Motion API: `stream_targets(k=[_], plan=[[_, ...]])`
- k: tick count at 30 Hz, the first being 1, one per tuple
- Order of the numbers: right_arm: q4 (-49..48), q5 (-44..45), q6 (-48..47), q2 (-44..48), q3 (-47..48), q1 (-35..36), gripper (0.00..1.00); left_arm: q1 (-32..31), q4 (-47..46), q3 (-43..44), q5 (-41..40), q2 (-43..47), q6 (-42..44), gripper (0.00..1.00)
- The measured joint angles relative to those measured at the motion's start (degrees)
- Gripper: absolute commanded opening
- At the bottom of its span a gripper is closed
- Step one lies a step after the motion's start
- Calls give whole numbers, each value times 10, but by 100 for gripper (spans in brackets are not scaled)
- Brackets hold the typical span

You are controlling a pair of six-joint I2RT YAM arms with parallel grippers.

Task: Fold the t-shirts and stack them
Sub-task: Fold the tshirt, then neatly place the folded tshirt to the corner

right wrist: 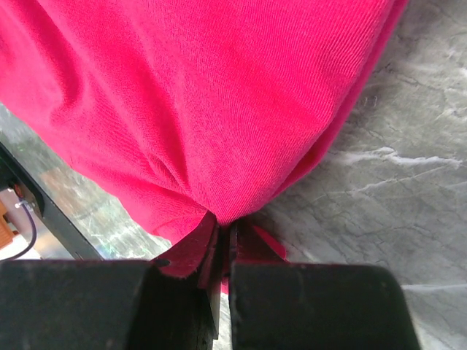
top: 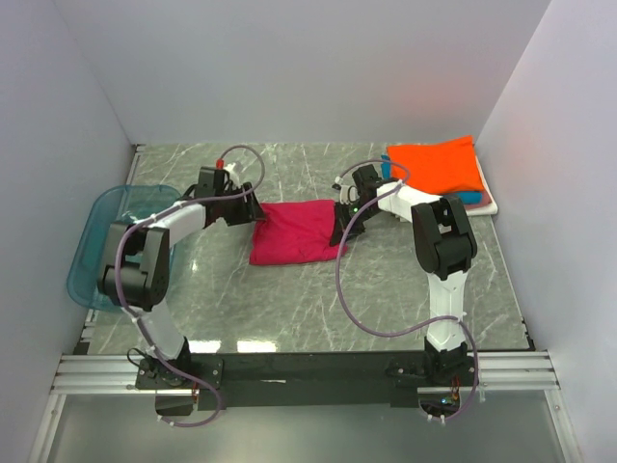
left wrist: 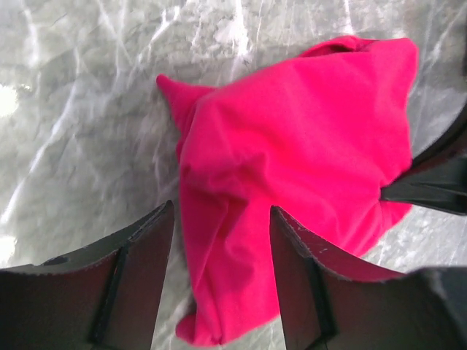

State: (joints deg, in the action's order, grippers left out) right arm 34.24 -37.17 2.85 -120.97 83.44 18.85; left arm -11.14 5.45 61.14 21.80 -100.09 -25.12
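Note:
A magenta-red t-shirt (top: 294, 231) lies roughly folded in the middle of the marble table. My left gripper (top: 253, 214) is at the shirt's left edge. In the left wrist view its jaws (left wrist: 221, 208) stand open, straddling a fold of the shirt (left wrist: 292, 146) without pinching it. My right gripper (top: 339, 231) is at the shirt's right edge, and in the right wrist view it (right wrist: 225, 222) is shut on a bunched corner of the cloth (right wrist: 204, 95). A folded orange t-shirt (top: 436, 166) tops a stack at the back right, with teal-blue (top: 469, 198) and white (top: 487, 205) edges showing beneath it.
A translucent blue plastic tray (top: 96, 241) sits at the left edge of the table beside the left arm. White walls close in the table on the left, back and right. The right arm's dark fingers (left wrist: 430, 182) show at the right of the left wrist view.

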Motion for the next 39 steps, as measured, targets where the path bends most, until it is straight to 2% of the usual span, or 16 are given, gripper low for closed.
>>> stream_targets(k=[4, 7, 8, 12, 25, 32, 35, 39], plan=[[0, 0, 0, 0, 0, 0, 0, -10, 29, 46, -15, -48, 11, 56], [1, -1, 0, 0, 0, 0, 0, -21, 61, 82, -45, -85, 22, 46], [1, -1, -1, 0, 0, -1, 0, -23, 70, 92, -55, -96, 25, 37], [1, -2, -3, 0, 0, -1, 0, -28, 111, 131, -95, -124, 41, 30], [1, 3, -13, 0, -2, -7, 0, -7, 194, 251, -159, -159, 99, 38], [5, 5, -28, 1, -2, -9, 0, 25, 187, 247, -186, -165, 106, 38], [6, 4, -37, 1, -2, -9, 0, 32, 173, 203, -186, -119, 105, 39], [15, 9, -62, 1, 4, -9, 0, 30, 159, 126, -179, 19, 104, 45]])
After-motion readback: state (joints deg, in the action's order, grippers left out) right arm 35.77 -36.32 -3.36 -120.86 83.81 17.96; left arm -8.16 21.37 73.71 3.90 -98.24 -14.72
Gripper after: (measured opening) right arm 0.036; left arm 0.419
